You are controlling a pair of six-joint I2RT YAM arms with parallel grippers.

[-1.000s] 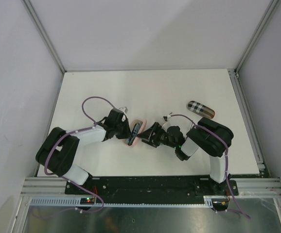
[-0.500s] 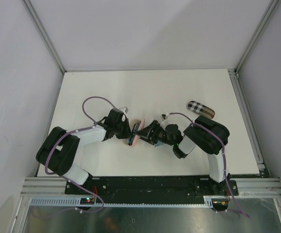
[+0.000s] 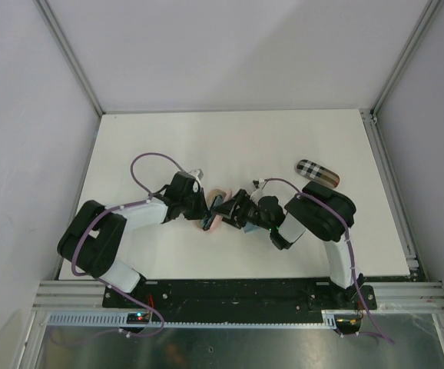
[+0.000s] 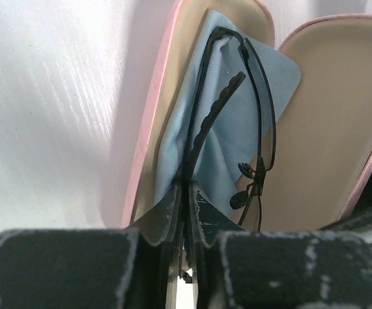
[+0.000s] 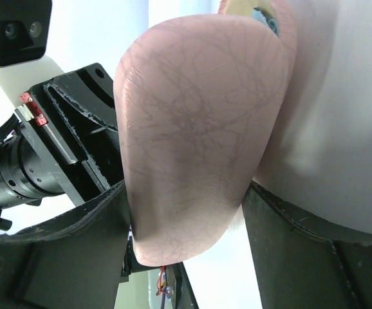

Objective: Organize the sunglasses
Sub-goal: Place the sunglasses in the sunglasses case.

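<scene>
The white desk [image 3: 168, 138] carried everything, and the left arm [image 3: 130, 219] and right arm [image 3: 322, 219] reached inward to meet near its middle. Between them stood an open pink case [image 5: 192, 129], its tan-lined halves spread apart. The right hand [image 5: 186, 212] was spread wide around the raised lid of that case, one finger against each side of the pink shell. A black-and-white checkered case [image 3: 316, 172] lay well apart, toward the far right of the desk. Inside the lower half of the pink case lay a light blue cloth [image 4: 228, 135]. On the cloth rested the sunglasses [image 4: 213, 116], a dark thin-wire pair with their nose pads showing. The left hand [image 4: 186, 193] was pressed almost together, pinching the near end of a thin wire part of the frame.
</scene>
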